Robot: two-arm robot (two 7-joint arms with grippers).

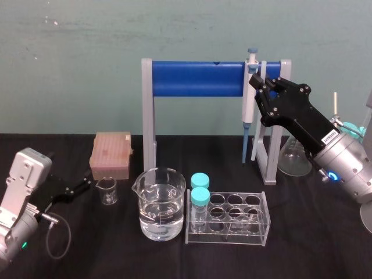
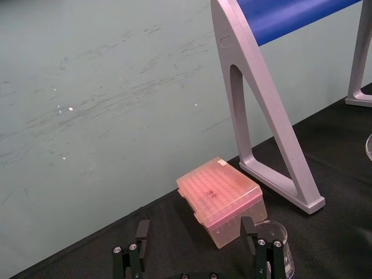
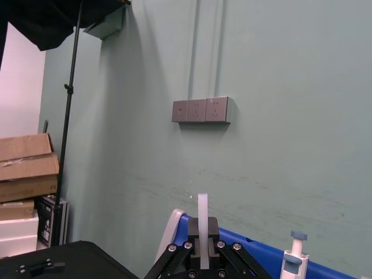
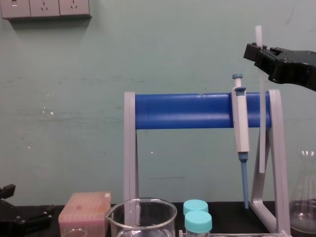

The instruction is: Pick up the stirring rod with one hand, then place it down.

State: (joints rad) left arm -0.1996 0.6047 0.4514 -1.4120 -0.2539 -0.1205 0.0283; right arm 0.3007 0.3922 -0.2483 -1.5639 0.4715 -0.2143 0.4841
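The stirring rod [image 4: 259, 98], thin and translucent white, hangs upright in the air in front of the stand's right leg. My right gripper [image 4: 256, 52] is shut on its upper part, and a short stub of rod sticks out above the jaws. In the right wrist view the stirring rod [image 3: 203, 224] stands pinched between the two black fingers. In the head view my right gripper [image 1: 260, 84] is raised at the right end of the blue bar. My left gripper [image 1: 87, 185] rests low at the table's left, open and empty, facing the pink box [image 2: 221, 197].
A grey stand with a blue bar [image 1: 197, 78] carries a pipette [image 1: 250, 93] at its right end. In front stand a large beaker [image 1: 161, 203], a small beaker [image 1: 107, 190] and a clear tube rack [image 1: 256, 224] with two blue-capped tubes [image 1: 200, 196]. A flask [image 1: 293, 160] sits at the right.
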